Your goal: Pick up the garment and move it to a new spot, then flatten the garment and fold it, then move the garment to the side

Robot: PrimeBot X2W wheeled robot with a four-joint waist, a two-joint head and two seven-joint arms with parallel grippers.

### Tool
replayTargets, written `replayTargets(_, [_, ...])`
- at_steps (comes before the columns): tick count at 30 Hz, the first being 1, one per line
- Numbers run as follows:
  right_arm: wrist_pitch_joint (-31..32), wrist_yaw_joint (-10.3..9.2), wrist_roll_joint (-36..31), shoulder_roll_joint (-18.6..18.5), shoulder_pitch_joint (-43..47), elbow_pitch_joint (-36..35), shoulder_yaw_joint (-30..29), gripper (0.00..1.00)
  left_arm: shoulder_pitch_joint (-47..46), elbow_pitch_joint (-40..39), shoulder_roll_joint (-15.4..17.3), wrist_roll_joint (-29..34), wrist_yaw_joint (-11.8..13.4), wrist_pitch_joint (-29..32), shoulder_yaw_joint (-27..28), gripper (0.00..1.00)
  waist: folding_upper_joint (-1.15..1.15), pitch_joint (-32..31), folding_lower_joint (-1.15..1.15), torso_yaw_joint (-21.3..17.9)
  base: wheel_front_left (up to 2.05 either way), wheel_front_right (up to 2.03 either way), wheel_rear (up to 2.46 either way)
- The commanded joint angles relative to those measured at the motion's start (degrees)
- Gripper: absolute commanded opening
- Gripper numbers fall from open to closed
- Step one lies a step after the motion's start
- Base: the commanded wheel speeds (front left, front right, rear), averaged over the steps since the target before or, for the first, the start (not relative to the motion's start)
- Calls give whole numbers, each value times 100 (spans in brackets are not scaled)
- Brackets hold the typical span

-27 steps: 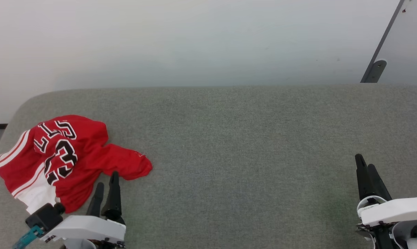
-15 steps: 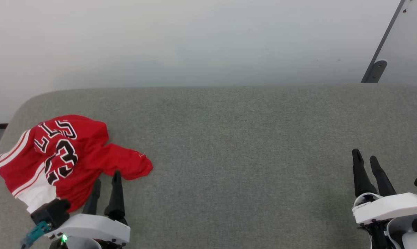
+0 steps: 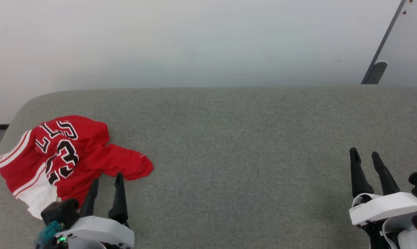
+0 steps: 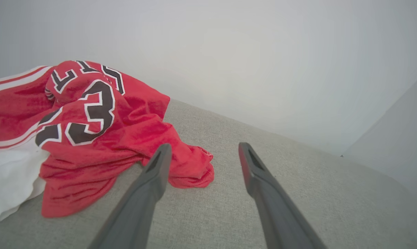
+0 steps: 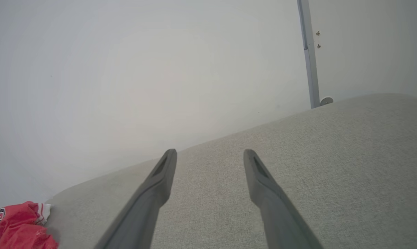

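Jaws wide and empty, the left gripper (image 3: 107,177) hangs just beside the crumpled red jersey (image 3: 73,155); pinching a thick fold should lift it cleanly.

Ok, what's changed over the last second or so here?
Both claws turned a little, while the fingers of the left claw and the right claw stayed spread apart. Neither took hold of anything. The garment lies crumpled in the same spot on the grey surface, close in front of the left claw.
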Motion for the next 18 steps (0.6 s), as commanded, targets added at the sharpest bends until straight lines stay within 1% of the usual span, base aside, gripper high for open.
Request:
replayTargets(1, [-65, -3, -236, -48, -157, -29, 9, 100, -4, -80, 73, 233, 55, -68, -54, 100, 0, 2, 0, -2, 0, 0, 0])
replayTargets(11, [-209, -4, -857, -52, -161, 14, -26, 100, 51, -109, 136, 718, 153, -212, -192, 100, 0, 15, 0, -14, 0, 0, 0])
replayTargets(18, [-301, -4, -1224, -45, -106, 19, -137, 100, 81, -61, 99, 912, 157, -305, -119, 100, 0, 19, 0, -5, 0, 0, 0])
